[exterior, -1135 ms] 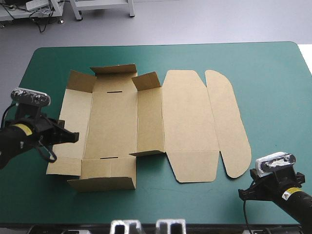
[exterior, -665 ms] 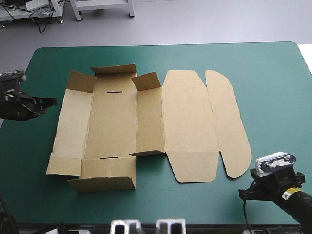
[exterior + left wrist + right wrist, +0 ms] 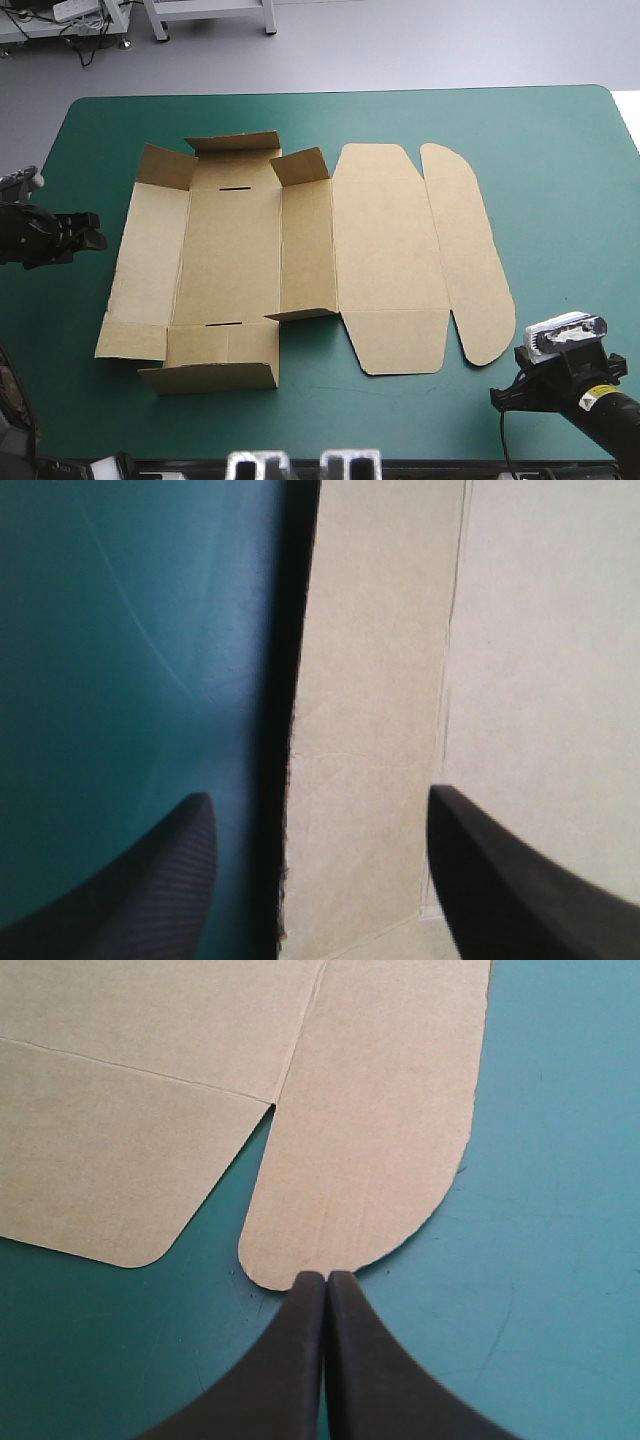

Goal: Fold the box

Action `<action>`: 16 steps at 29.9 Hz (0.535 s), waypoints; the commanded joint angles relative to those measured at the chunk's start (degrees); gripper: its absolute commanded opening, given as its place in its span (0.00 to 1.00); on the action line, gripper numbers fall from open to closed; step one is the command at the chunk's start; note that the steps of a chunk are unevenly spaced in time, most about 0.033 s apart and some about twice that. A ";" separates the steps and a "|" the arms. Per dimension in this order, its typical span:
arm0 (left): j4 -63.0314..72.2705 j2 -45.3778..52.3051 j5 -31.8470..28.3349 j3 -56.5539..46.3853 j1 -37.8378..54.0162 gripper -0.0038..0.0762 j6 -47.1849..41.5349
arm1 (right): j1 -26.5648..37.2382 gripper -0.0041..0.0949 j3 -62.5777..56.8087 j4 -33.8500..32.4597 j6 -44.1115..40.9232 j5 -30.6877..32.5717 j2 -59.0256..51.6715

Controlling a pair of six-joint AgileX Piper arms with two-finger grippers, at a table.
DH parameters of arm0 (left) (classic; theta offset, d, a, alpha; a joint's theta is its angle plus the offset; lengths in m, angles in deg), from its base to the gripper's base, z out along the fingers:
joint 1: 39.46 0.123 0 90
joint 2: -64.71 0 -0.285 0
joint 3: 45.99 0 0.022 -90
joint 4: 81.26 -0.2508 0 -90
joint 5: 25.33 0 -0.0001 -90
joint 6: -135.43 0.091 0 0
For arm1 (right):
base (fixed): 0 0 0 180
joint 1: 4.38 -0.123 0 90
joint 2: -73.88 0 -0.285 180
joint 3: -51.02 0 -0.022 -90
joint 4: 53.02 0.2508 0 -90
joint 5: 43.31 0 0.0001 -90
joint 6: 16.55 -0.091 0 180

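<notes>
We see the brown cut-board box lying mid-frame on the teal-green worktop (end flaps raised). The left claw, centre-left, is spread apart. The right claw, lower right, is pressed together.

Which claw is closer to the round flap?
Right. The right claw, shut, points at the flap, held above the table near its round end. The left claw, open, is across the box, at its other edge.
</notes>
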 commanded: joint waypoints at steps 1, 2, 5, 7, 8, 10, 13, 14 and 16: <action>0.82 -0.52 -0.33 -0.36 -1.69 0.69 0.16 | -0.18 0.03 1.31 0.52 0.08 -2.90 0.35; 0.82 -1.41 -0.25 -1.54 -2.11 0.67 0.28 | -0.18 0.03 1.31 0.52 0.08 -2.90 0.35; 2.01 -4.16 -0.25 -4.73 -2.12 0.63 0.90 | -0.18 0.03 1.31 0.52 0.08 -3.15 0.35; 2.41 -5.74 -0.25 -6.43 -2.12 0.61 1.82 | -0.18 0.03 1.31 0.52 0.08 -3.15 0.35; 2.71 -6.44 -0.25 -7.17 -2.12 0.61 2.34 | -0.18 0.03 1.31 0.52 0.08 -3.15 0.35; 3.86 -7.54 -0.25 -8.29 -2.12 0.60 3.75 | -0.18 0.03 1.31 0.52 0.08 -3.15 0.35; 8.56 -8.18 -0.11 -9.48 -2.12 0.60 6.69 | -0.18 0.03 1.31 0.52 0.08 -3.15 0.35; 10.45 -8.18 -0.11 -9.62 -2.12 0.60 7.97 | -0.18 0.03 1.31 0.52 -0.15 -3.15 0.35; 12.64 -8.18 -0.01 -9.71 -2.20 0.60 8.49 | -0.18 0.03 1.31 0.52 -0.60 -3.15 0.35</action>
